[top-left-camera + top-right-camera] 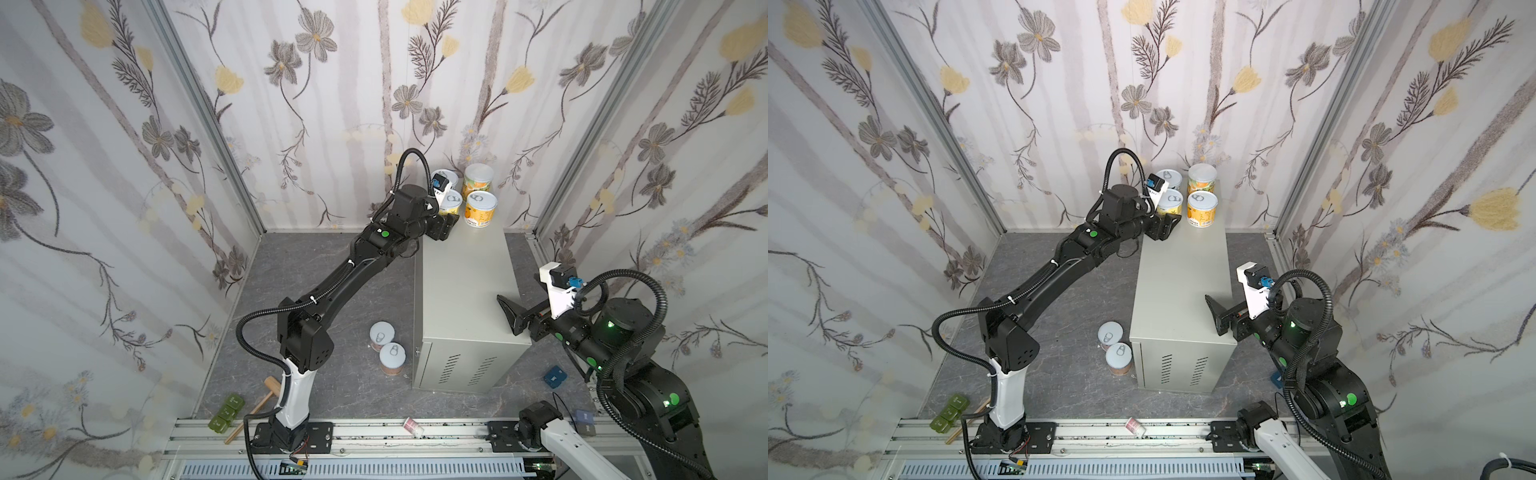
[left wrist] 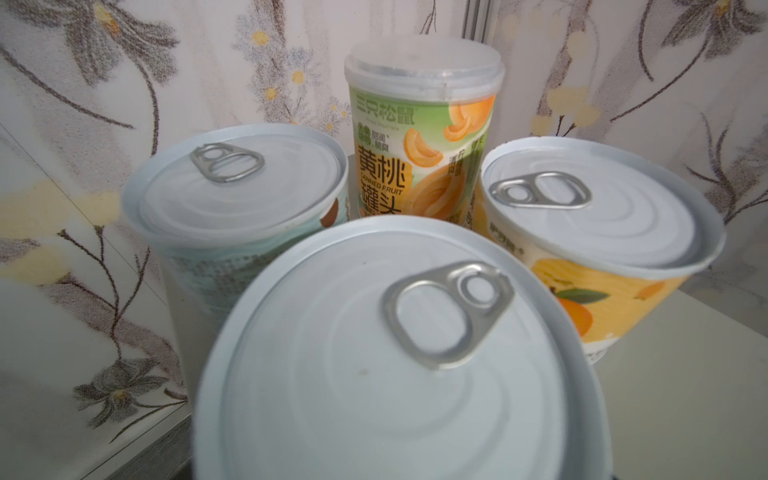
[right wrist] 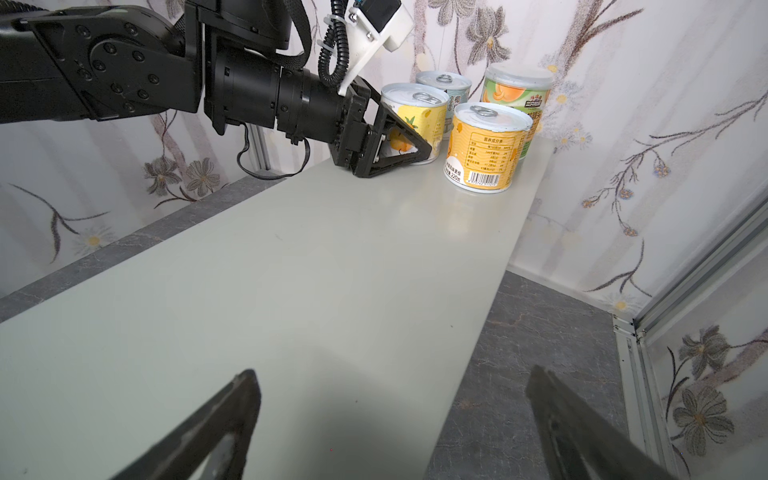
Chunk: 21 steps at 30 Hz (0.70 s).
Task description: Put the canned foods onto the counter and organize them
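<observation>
Four canned foods stand grouped at the far end of the counter (image 1: 461,282) (image 1: 1183,282): a pale blue can (image 1: 446,176), a taller green-orange can (image 1: 478,178), an orange can (image 1: 481,210) and a yellow can (image 1: 451,202) (image 3: 415,112). My left gripper (image 1: 451,217) (image 1: 1169,222) is shut on the yellow can, which rests on the counter; the near finger (image 3: 386,153) lies against its side. That can's lid (image 2: 395,353) fills the lower middle of the left wrist view. Two more cans (image 1: 382,334) (image 1: 392,358) stand on the floor left of the counter. My right gripper (image 1: 508,313) (image 3: 392,382) hangs open and empty over the counter's near right edge.
Green blocks (image 1: 226,411) and a wooden mallet (image 1: 257,403) lie at the front left by the left arm's base. A blue block (image 1: 555,376) sits on the floor right of the counter. A small pink-white item (image 1: 413,426) lies on the front rail. Wallpapered walls enclose three sides.
</observation>
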Each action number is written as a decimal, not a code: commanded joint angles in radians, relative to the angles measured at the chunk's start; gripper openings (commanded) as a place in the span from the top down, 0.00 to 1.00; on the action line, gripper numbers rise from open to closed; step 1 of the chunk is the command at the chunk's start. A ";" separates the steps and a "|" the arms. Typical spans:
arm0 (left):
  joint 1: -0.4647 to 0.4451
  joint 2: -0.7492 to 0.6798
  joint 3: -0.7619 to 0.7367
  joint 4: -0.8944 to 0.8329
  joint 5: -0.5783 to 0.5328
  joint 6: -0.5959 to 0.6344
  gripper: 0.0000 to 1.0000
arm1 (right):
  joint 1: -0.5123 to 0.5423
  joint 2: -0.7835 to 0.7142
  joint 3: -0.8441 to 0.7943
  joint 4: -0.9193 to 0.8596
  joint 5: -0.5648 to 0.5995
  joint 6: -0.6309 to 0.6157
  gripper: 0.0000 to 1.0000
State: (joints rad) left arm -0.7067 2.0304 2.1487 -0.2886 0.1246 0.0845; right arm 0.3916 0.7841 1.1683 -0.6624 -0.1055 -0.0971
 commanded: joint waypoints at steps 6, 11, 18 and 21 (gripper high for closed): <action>0.003 0.013 0.004 -0.084 -0.006 0.027 0.24 | -0.001 -0.002 -0.005 0.029 0.003 -0.001 0.00; 0.002 0.016 0.004 -0.084 -0.006 0.025 0.22 | 0.000 -0.003 -0.006 0.028 0.003 -0.002 0.00; 0.002 0.011 0.002 -0.083 0.001 0.023 0.09 | 0.000 -0.005 -0.010 0.028 0.004 -0.002 0.00; 0.003 0.007 -0.001 -0.090 0.012 0.021 0.02 | 0.000 0.000 -0.009 0.030 0.003 -0.004 0.00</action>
State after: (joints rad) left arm -0.7040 2.0327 2.1521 -0.2920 0.1249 0.0826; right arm 0.3916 0.7780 1.1618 -0.6624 -0.1051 -0.0971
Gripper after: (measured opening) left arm 0.972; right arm 0.995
